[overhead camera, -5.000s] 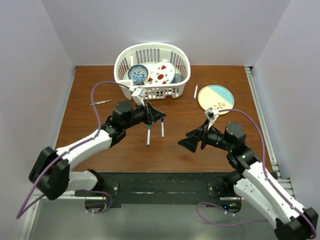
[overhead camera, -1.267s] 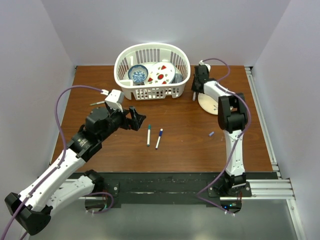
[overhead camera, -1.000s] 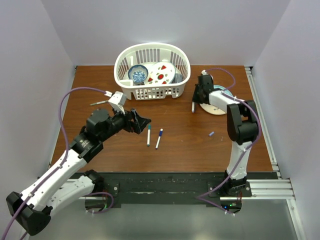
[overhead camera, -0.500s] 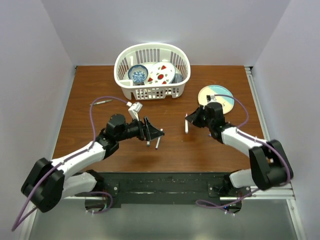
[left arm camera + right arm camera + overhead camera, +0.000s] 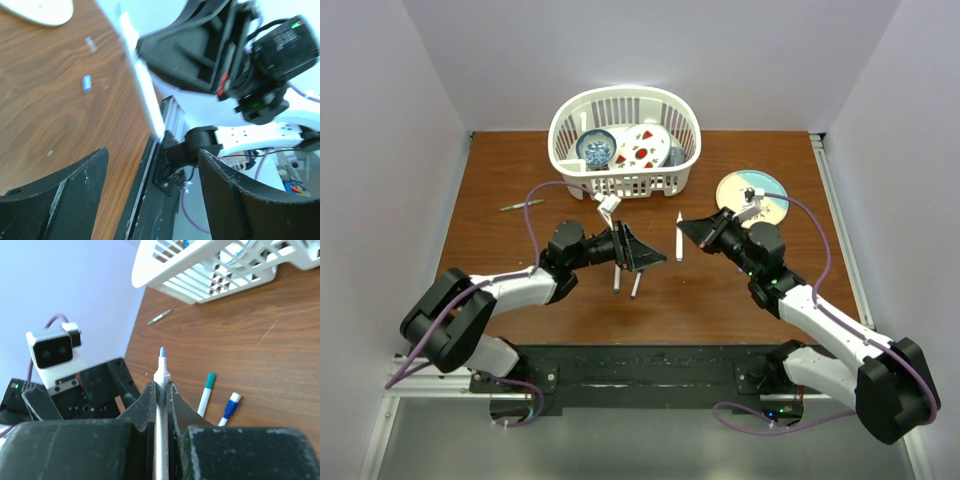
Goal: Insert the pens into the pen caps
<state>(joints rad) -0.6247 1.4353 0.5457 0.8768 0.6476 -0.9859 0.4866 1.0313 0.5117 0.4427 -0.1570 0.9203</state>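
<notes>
no legible text, no readable labels, brands, numbers or signs in any view

Top camera: above, behind my bases, looks down on whole bench (image 5: 520, 190). Left wrist camera: close behind left tool (image 5: 154, 155), faces right arm (image 5: 265, 60). Right wrist camera: close behind right tool (image 5: 160, 387), faces left arm (image 5: 75, 390), basket (image 5: 150, 275); top view shares both.

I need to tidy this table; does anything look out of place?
A thin grey pen lies alone near the left edge of the table, and a small blue cap sits loose on it. Nothing looks spilled or damaged.
</notes>
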